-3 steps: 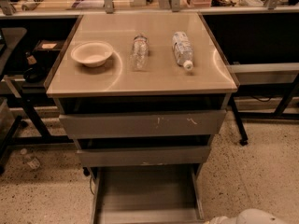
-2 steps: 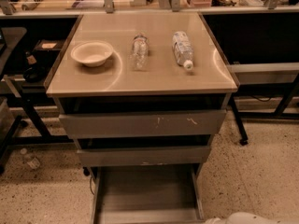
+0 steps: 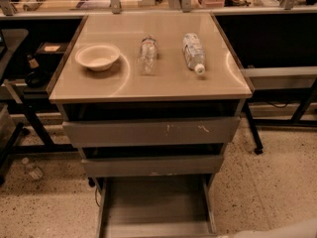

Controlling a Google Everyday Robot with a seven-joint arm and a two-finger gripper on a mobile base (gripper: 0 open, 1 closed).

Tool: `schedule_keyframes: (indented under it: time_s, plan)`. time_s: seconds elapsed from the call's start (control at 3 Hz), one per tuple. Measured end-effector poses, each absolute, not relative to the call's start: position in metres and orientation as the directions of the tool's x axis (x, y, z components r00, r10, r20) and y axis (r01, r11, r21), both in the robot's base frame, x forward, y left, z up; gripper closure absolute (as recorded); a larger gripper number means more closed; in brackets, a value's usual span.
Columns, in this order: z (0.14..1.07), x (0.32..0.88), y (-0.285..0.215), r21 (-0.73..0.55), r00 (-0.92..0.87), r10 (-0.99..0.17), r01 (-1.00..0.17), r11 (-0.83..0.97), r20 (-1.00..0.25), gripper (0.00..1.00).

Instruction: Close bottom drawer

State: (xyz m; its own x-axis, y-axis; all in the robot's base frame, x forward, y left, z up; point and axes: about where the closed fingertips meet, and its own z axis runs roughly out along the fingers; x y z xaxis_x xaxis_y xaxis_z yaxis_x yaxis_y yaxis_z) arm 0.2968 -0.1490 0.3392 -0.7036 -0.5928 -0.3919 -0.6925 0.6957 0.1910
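Far up and left of the gripper (image 3: 277, 230), a bowl (image 3: 97, 57) sits on the cabinet top (image 3: 148, 86). Beside it a clear bottle (image 3: 147, 55) and a labelled bottle (image 3: 193, 52) lie on their sides. Just left of the gripper, the bottom drawer (image 3: 156, 207) stands pulled out below two wider drawers (image 3: 151, 131). The gripper shows only as a pale shape at the lower right edge; I cannot tell whether it is spread or pressed together.

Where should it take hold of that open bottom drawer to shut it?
Bottom drawer: press its plain front lip, coming from the front; it juts straight out, no handle shows. Gripper out of view; only pale arm at lower right.
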Motion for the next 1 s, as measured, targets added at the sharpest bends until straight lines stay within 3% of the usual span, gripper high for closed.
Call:
schedule_keyframes:
  time_s: [0.67, 1.0]
  plan:
    - [0.318, 0.294, -0.15, 0.207, -0.729, -0.561, -0.664, 0.719, -0.392, 1.0]
    - [0.272, 0.284, -0.157, 0.211, -0.788, -0.498, -0.59, 0.78, -0.363, 1.0]
